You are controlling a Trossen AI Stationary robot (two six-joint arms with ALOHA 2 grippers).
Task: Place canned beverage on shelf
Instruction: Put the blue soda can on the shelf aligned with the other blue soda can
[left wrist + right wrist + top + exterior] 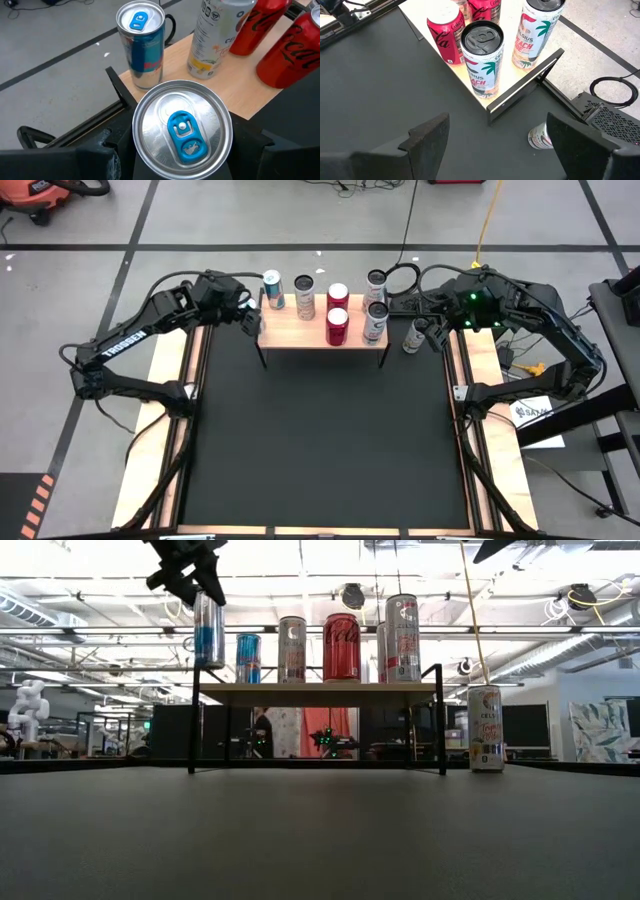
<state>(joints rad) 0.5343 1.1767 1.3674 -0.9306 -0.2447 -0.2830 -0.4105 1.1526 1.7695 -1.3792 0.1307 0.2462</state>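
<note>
Shelf [320, 330] sits at 12 o'clock on the counter [320, 440] w/ 6 cans on it. Left hand [182, 150] grips a blue-tab can [181, 131] at the shelf's 9 o'clock end. Right hand [495, 137] is spread wide, empty, by a Celsius can [413, 336] at the shelf's 3 o'clock.

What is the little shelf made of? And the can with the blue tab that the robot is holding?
The shelf looks like pale wood, showing a light matte grain, on thin black legs that are probably metal. The can in the left gripper looks like bare aluminium: its lid is silvery and shiny, with a glossy blue pull tab, likely painted metal.
</note>
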